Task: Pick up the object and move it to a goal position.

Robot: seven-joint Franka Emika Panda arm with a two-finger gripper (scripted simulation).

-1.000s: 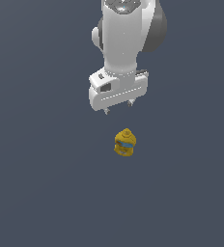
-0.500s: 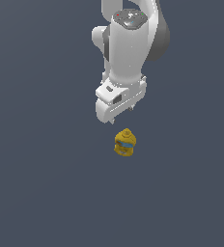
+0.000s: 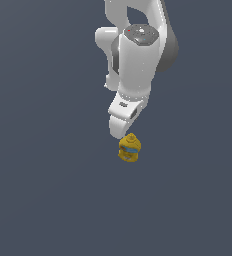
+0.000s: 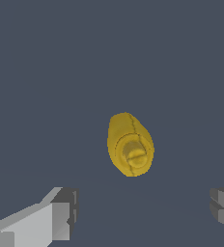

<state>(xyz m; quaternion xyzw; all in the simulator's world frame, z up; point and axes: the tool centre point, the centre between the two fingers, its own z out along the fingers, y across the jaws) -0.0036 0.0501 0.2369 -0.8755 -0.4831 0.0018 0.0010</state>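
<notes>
While its two fingers are standing spread wide, with nothing between them, the gripper [image 4: 143, 212] is hanging above the object [image 4: 130, 144] and is not touching it. In the wrist view the fingers are flanking a gap much broader than the object, so there looks to be plenty of room for closing around it.

The object is sitting upright on the plain dark surface [image 3: 48, 190], near its middle and far from any edge that shows. In the exterior view it [image 3: 129, 148] is lying just below the lower end of the white hand.

It is a small mustard-yellow lump with a pointed top and a light blue band around its body. It is probably light and stiff. Its rounded, bumpy sides could be letting it slip or twist under flat pads. Closing on the widest part of the body, around the band and below the point, seems safest.
</notes>
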